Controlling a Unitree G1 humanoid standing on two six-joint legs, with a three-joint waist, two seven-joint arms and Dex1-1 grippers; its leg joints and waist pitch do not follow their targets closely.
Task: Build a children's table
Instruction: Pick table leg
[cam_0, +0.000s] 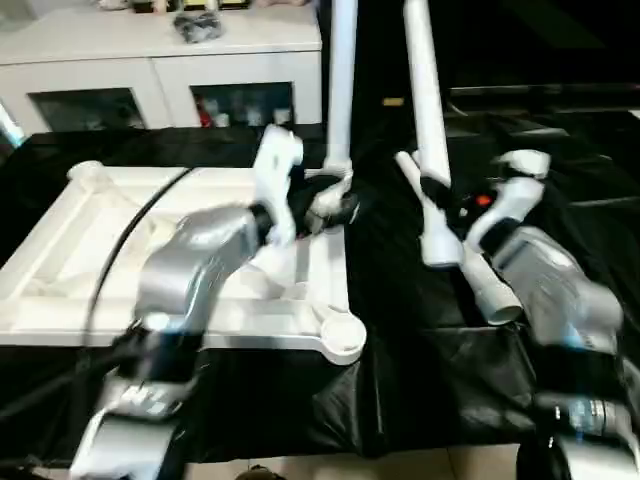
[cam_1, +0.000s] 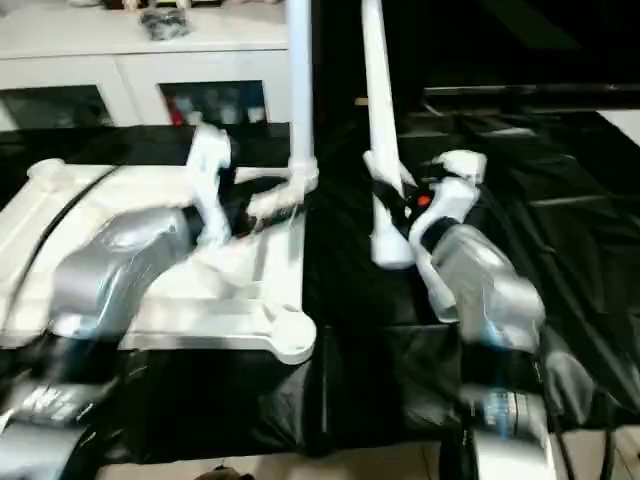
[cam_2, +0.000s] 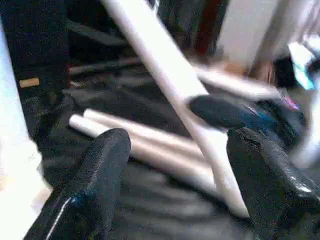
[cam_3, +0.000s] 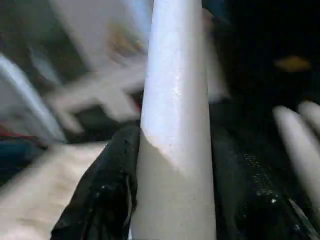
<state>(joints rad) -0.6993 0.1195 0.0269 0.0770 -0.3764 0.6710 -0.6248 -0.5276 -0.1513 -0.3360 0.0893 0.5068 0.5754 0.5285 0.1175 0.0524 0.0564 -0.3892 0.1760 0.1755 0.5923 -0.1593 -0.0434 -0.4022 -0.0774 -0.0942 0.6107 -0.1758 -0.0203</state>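
1. So the white plastic rectangular tabletop with the raised rim (cam_0: 70, 260) is lying upside down on the black plastic sheet (cam_0: 420, 370) in front of me, round corner sockets facing up.
2. One long tapered white leg (cam_0: 341, 80) is already standing upright in the far corner socket on my right side of the top.
3. My right gripper (cam_3: 172, 200) is clamped on a second tapered white leg (cam_0: 428, 110), holding it near its thick end, tilted but mostly upright, just off the right edge of the tabletop.
4. My left gripper (cam_2: 175, 165) has its fingers (cam_2: 102, 170) spread apart with nothing between them, hanging over the tabletop right next to the standing leg.
5. Two spare white legs (cam_2: 145, 142) are lying side by side on the black sheet, near my right gripper.
6. White cabinet with shelf openings (cam_0: 160, 70) is behind the work area.
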